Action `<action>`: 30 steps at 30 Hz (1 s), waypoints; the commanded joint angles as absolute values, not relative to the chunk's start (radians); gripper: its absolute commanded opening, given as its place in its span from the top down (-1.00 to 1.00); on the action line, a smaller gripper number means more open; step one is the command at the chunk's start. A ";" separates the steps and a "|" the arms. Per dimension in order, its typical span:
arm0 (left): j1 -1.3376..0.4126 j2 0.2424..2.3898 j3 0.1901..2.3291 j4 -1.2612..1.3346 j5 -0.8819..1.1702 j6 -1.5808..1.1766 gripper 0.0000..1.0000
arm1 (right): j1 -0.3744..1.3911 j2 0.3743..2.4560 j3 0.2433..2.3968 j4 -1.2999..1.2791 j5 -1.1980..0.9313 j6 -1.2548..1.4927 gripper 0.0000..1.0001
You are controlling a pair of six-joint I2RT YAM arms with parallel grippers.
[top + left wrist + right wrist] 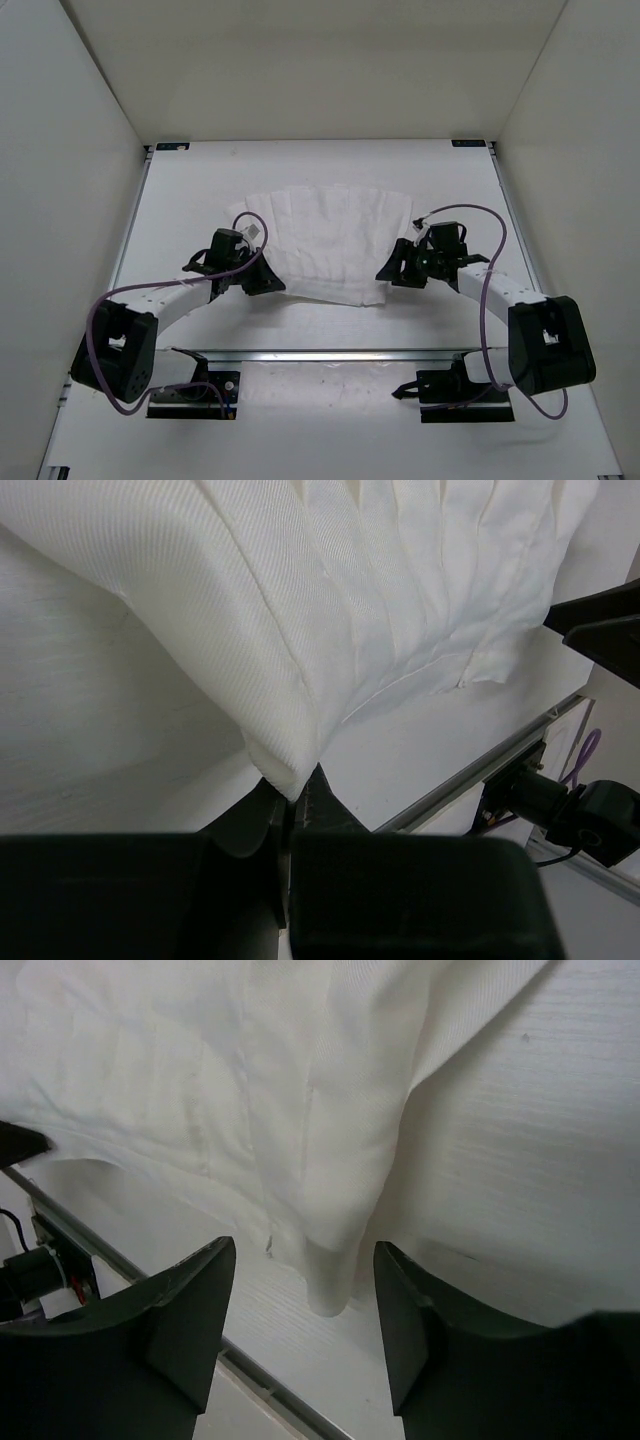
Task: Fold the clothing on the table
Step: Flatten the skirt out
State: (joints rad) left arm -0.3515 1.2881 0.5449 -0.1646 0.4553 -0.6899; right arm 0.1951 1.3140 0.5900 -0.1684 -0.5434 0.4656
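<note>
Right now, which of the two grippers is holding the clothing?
The left gripper: its fingers pinch a corner of the clothing. The right gripper stands open around its corner.

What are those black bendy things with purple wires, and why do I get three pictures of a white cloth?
They are two robot arms with pincher hands. One camera looks down from above; the other two ride on the wrists, so each shows its own pincher close up. On the flat white table lies a thin, wrinkled white fabric garment that the arms should fold. The left gripper is pinched shut on one corner of the garment. The right gripper stands open, with another corner lying loose between its dark fingers.
</note>
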 commanded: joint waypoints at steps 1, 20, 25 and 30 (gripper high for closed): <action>-0.356 1.290 0.540 -0.129 0.448 -0.709 1.00 | 0.189 1.267 0.578 -0.170 -0.537 0.451 -0.11; -0.336 1.313 0.511 -0.075 0.474 -0.756 1.00 | 0.302 1.261 0.462 -0.175 -0.454 0.500 -0.08; -0.341 1.315 0.520 -0.077 0.479 -0.758 1.00 | 0.337 1.337 0.520 -0.179 -0.411 0.497 0.13; -0.334 1.316 0.517 -0.081 0.476 -0.749 1.00 | 0.347 1.384 0.526 -0.167 -0.408 0.503 0.79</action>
State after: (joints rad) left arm -0.3416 1.3231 0.5137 -0.0963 0.4606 -0.7597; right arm 0.3412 1.3579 0.5224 -0.1680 -0.4484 0.5014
